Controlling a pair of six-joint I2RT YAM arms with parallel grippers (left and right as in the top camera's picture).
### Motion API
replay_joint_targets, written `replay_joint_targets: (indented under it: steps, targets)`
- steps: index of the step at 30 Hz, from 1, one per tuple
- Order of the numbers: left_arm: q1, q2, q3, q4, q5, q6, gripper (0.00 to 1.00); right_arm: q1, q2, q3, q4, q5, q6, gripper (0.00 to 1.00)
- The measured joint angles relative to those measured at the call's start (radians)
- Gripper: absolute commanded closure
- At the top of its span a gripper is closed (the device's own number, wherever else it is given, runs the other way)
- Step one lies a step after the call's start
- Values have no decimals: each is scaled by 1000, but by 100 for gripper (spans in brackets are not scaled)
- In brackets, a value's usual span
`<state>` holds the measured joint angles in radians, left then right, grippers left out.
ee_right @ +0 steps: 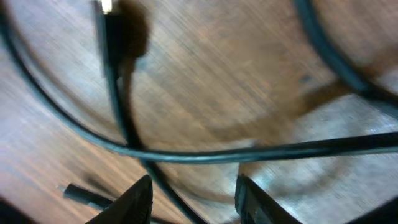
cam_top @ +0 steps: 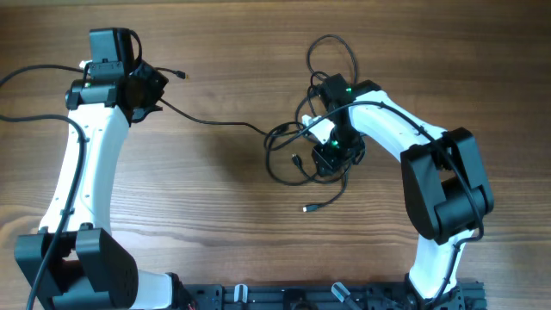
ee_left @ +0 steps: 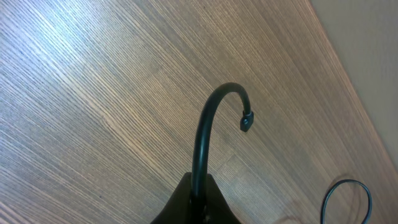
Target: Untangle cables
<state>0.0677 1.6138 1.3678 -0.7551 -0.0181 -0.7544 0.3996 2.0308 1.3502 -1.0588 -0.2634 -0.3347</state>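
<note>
Looping thin black cables (ee_left: pixel 201 140); left end effector (ee_left: pixel 198 188) clamps one, right end effector (ee_right: pixel 194 186) spread.

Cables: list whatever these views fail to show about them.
Overhead: right hand covers the middle of the tangle; crossings beneath are hidden.
Right wrist: cables are blurred; which lies on top is unreadable.
Left wrist: bottom edge cuts off the left hand around its cable.
Overhead: plug too small to identify.
</note>
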Motion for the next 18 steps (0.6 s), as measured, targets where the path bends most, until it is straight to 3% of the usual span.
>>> replay_joint_targets:
  steps: [3,10,13,17,18]
  targets:
    - [0,0,0,0,0,0,96,0,0,-1,-56,-19,-60,50]
    - [0,0,0,0,0,0,96,0,0,-42,-51,-29,-110,51]
    - [0,0,0,0,0,0,96,0,-21,-81,-31,-43,-114,59]
    - [0,0,0,0,0,0,96,0,-27,-106,-2,-51,-99,96]
    - [0,0,0,0,0,0,96,0,-27,-111,6,-50,-92,96]
